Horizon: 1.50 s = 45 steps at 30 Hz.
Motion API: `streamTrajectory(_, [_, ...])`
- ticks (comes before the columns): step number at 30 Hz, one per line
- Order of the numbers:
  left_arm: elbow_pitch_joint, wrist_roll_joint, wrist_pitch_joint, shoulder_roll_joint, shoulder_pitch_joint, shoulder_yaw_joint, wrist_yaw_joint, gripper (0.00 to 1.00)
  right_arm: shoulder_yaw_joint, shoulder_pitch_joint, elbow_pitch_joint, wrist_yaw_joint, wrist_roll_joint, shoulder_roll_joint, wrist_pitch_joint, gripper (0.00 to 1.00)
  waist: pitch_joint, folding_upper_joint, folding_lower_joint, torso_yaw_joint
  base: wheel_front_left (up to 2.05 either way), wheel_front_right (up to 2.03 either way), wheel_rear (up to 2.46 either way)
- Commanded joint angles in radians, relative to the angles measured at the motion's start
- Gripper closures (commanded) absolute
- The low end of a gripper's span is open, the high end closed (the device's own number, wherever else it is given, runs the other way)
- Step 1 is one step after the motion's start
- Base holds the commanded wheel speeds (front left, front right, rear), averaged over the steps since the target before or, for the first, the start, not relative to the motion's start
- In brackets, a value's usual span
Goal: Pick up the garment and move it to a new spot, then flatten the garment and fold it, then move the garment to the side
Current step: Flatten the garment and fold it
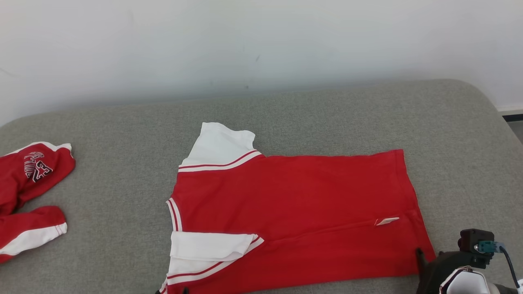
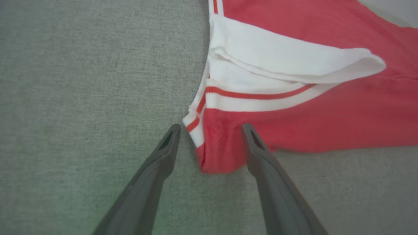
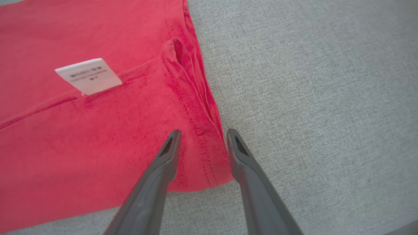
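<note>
Grey cushion (image 1: 122, 134), shirt (image 1: 294, 192) flat. Left gripper (image 2: 210, 129) and right gripper (image 3: 202, 133) wide, straddling near corners, holding nothing. Likely fold step; next needs an even pinch on both corners.

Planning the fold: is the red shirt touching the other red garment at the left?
Apart. Head view shows bare grey cushion between the red shirt and the other garment.

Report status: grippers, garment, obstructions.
Left gripper open, astride sleeve-end corner. Right gripper open, astride hem corner. Red short-sleeved shirt with white sleeves flat on grey fabric surface. Second red garment lies apart, at left.
</note>
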<state>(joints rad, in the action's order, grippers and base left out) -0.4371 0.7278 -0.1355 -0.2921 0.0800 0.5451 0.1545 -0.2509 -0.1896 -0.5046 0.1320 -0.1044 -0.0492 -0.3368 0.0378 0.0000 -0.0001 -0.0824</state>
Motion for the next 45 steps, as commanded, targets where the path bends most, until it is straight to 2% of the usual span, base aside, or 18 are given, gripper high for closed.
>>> streamTrajectory(1, [0.006,0.005,-0.006,-0.003,-0.014,-0.006,0.004,0.0,0.0,0.011,0.007,-0.003,0.002,-0.002,0.0,0.0,0.0,0.0,0.0001,-0.001,0.0,0.0,0.0])
streamTrajectory(5, [0.016,0.003,-0.011,-0.021,-0.016,-0.022,0.027,0.0,-0.03,0.019,0.054,-0.003,0.082,-0.002,0.005,0.0,0.002,0.0,0.0001,0.001,0.0,0.0,0.0])
streamTrajectory(11, [0.055,0.012,-0.002,-0.062,0.026,-0.062,0.049,0.0,-0.018,-0.036,0.118,-0.003,0.116,-0.002,-0.008,0.0,0.019,0.0,0.0001,0.0,0.0,0.0,0.0])
streamTrajectory(15, [0.088,0.002,0.025,-0.092,0.109,-0.082,0.057,0.0,0.009,-0.115,0.15,-0.003,0.14,-0.007,-0.036,0.0,0.048,0.0,0.0001,-0.005,0.0,0.0,0.0])
streamTrajectory(19, [0.093,-0.006,0.075,-0.114,0.227,-0.089,0.048,0.0,0.043,-0.235,0.153,-0.003,0.122,-0.04,-0.054,0.0,0.098,0.0,0.0001,-0.019,0.0,0.0,0.0])
streamTrajectory(24, [0.06,-0.012,0.141,-0.121,0.391,-0.082,0.007,0.0,0.104,-0.403,0.094,-0.003,0.077,-0.065,-0.07,0.0,0.177,0.0,0.0001,-0.049,0.0,0.0,0.0])
streamTrajectory(29, [-0.003,-0.001,0.2,-0.106,0.549,-0.081,-0.025,0.0,0.166,-0.557,0.025,-0.003,0.028,-0.063,-0.038,0.0,0.27,0.0,0.0001,-0.087,0.0,0.0,0.0])
streamTrajectory(37, [-0.088,-0.021,0.228,-0.118,0.727,-0.077,-0.07,0.0,0.265,-0.679,-0.049,-0.003,-0.032,-0.061,-0.021,0.0,0.377,0.0,0.0001,-0.132,0.0,0.0,0.0])
streamTrajectory(41, [-0.134,-0.007,0.255,-0.126,0.79,-0.073,-0.108,0.0,0.275,-0.703,-0.061,-0.003,-0.069,-0.053,-0.023,0.0,0.414,0.0,0.0001,-0.15,0.0,0.0,0.0])
streamTrajectory(45, [-0.173,-0.001,0.285,-0.137,0.845,-0.077,-0.121,0.0,0.282,-0.716,-0.063,-0.003,-0.072,-0.063,-0.012,0.0,0.434,0.0,0.0001,-0.169,0.0,0.0,0.0])
